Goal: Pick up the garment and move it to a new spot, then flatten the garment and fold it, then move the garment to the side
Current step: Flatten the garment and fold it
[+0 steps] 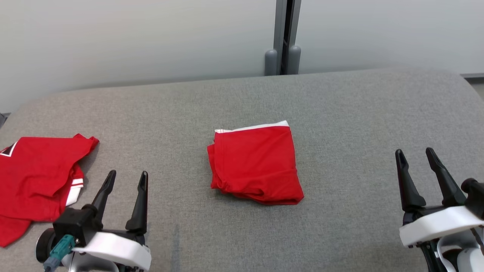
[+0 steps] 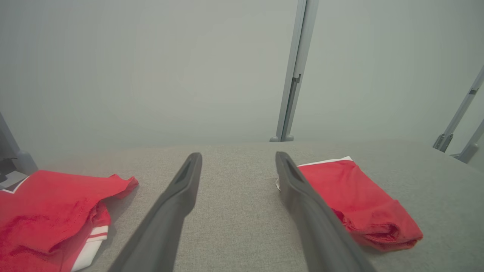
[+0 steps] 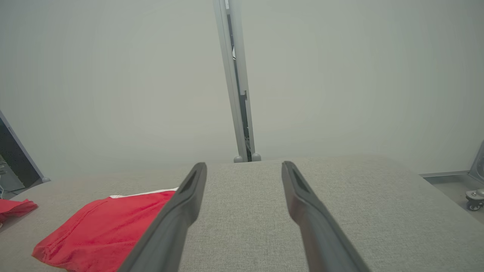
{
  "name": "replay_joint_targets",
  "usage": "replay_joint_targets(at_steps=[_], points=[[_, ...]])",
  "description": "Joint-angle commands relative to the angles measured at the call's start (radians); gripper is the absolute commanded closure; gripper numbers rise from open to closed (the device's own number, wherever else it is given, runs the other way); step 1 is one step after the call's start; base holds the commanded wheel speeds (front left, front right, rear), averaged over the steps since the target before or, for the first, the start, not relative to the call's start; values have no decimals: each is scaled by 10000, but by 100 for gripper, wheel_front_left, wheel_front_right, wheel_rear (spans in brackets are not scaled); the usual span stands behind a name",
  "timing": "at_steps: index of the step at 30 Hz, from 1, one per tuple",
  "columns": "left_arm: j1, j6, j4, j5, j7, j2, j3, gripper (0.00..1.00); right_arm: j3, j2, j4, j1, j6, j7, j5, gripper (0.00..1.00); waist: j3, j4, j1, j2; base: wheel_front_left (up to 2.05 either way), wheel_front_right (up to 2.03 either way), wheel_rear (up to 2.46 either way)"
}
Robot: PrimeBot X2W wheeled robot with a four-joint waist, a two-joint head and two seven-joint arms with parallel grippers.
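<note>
A grey fabric-covered table (image 1: pixel 340 113) with rounded far corners stood before a pale wall (image 1: pixel 132 37). At its left edge lay a rumpled red jersey (image 1: pixel 34 173), its white-striped sleeve turned toward the near edge. Behind the far edge rose a grey metal post (image 1: pixel 283 34) flanked by two rounded feet (image 1: pixel 270 62). Past the right edge, a caster wheel (image 3: pixel 474 198) rested on the grey floor (image 3: pixel 450 185).
</note>
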Motion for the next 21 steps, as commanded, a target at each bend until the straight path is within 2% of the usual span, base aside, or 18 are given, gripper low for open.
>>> replay_joint_targets(at_steps=[1, 21], points=[[156, 55, -77, -35, 69, 67, -7, 0, -70, -49, -108, 195, 1, 97, -76, 0, -219, 61, 0, -1, 0, 0, 0], [557, 257, -266, -187, 300, 401, 121, 0, -366, 25, -980, 1561, 1, 982, -139, 0, -999, 309, 0, -1, 0, 0, 0]])
